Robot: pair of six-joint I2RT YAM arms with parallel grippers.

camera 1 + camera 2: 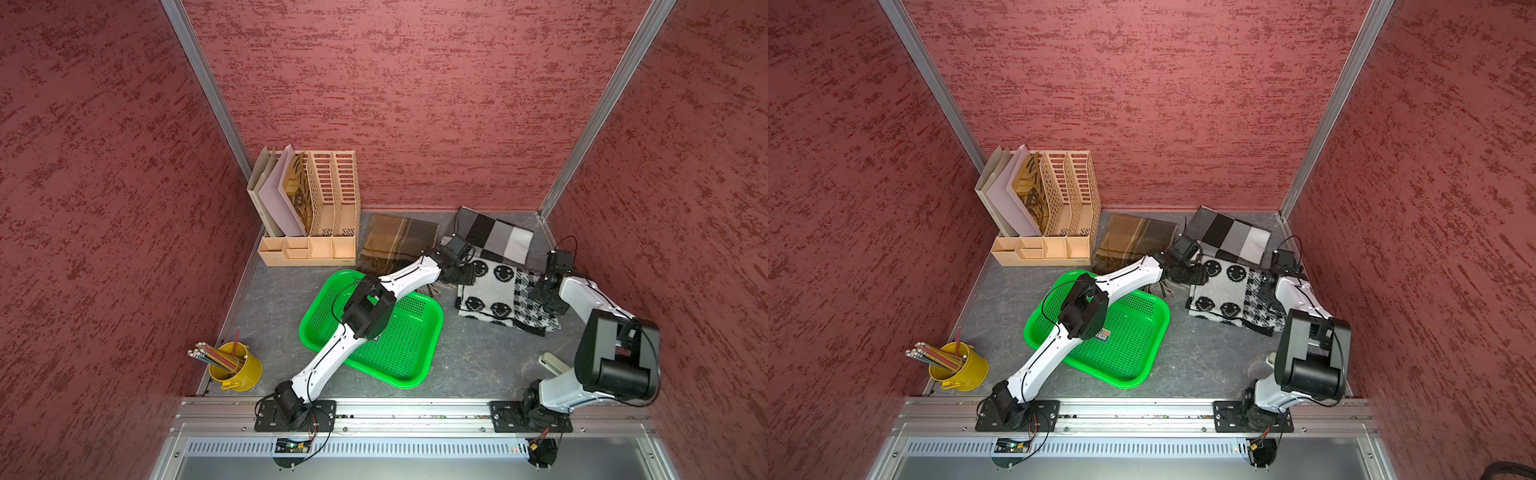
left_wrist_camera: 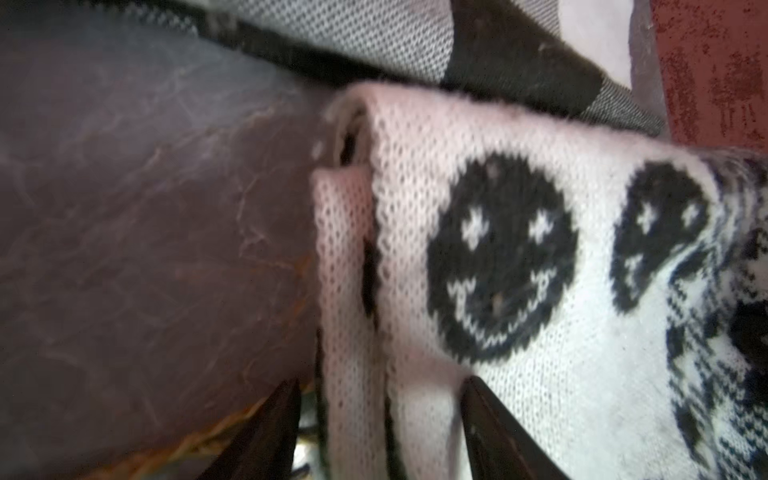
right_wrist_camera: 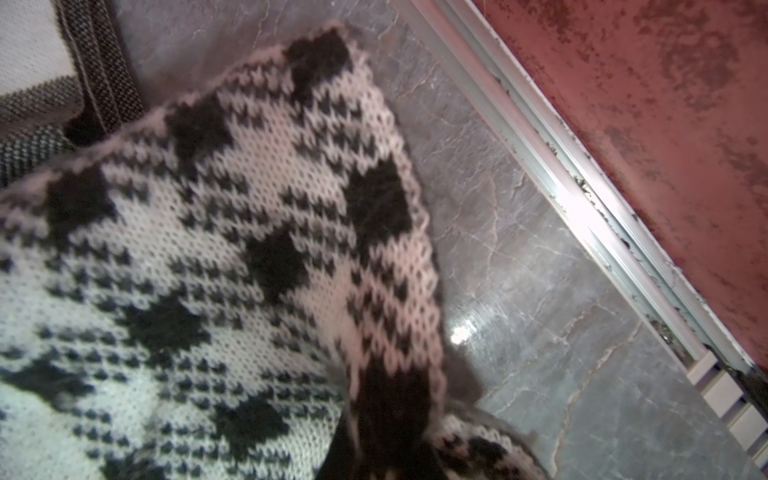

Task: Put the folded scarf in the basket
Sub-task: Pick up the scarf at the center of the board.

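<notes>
Barely started tbh: the smiley scarf [image 1: 494, 291] sits folded on the tabletop [image 1: 478, 357] beside the green basket [image 1: 438, 328], right pincer [image 1: 546, 301] pinched onto its checked end, left pincer [image 2: 378, 415] spread astride the opposite edge, so lifting and dropping remain.

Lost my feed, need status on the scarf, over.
Left gripper open, straddling smiley scarf edge. Right gripper shut on its checked end. Basket empty, left arm over it.

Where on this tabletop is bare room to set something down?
Free: between the bright green mesh plastic basket and the yellow metal pencil bucket; in front of the black-and-white smiley knitted scarf. Crowded: the back, around the tan slotted file organiser.
</notes>
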